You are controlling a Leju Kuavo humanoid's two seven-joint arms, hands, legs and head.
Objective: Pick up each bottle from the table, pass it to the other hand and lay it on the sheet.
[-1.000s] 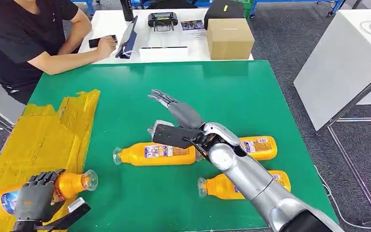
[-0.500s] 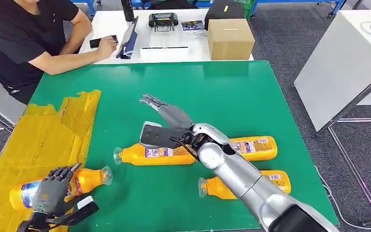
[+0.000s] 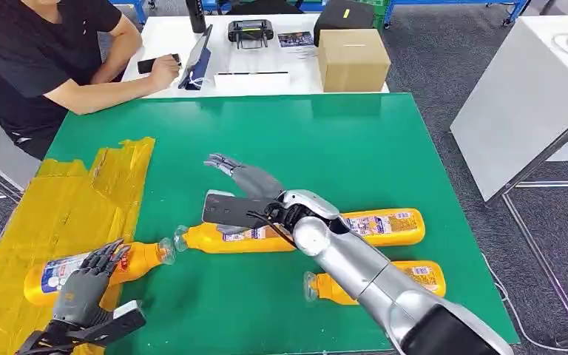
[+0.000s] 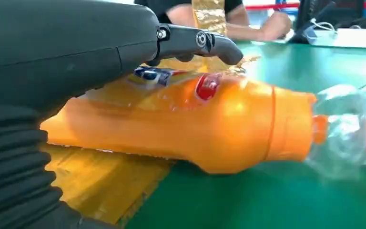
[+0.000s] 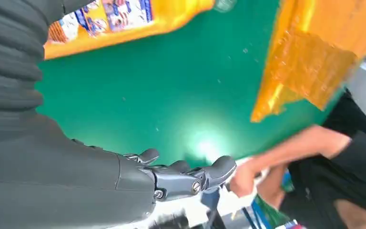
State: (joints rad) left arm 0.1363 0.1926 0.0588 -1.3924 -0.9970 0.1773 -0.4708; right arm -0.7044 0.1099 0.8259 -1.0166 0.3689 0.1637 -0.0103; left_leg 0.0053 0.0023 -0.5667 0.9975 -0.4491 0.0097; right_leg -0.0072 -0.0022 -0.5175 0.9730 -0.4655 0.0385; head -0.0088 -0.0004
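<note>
An orange bottle (image 3: 129, 260) (image 4: 195, 124) lies on its side at the right edge of the yellow sheet (image 3: 52, 207), its clear cap end over the green table (image 3: 355, 140). My left hand (image 3: 85, 285) is at the bottle's near side, fingers (image 4: 195, 40) straightened just above it and not wrapped round it. My right hand (image 3: 240, 176) hovers open, fingers spread, over mid-table, just beyond a second lying bottle (image 3: 214, 238). A third bottle (image 3: 388, 224) lies to its right. My right arm partly hides another bottle (image 3: 425, 275) nearer me.
A person (image 3: 37, 52) sits at the far left, hand on a phone on the white table (image 3: 163, 37), which also carries a cardboard box (image 3: 351, 58) and a controller (image 3: 249, 31). Another white table (image 3: 532, 89) stands to the right.
My left hand has shifted its bottle right at the sheet's edge, and its fingers have uncurled from it. My right hand has drifted left, staying open.
</note>
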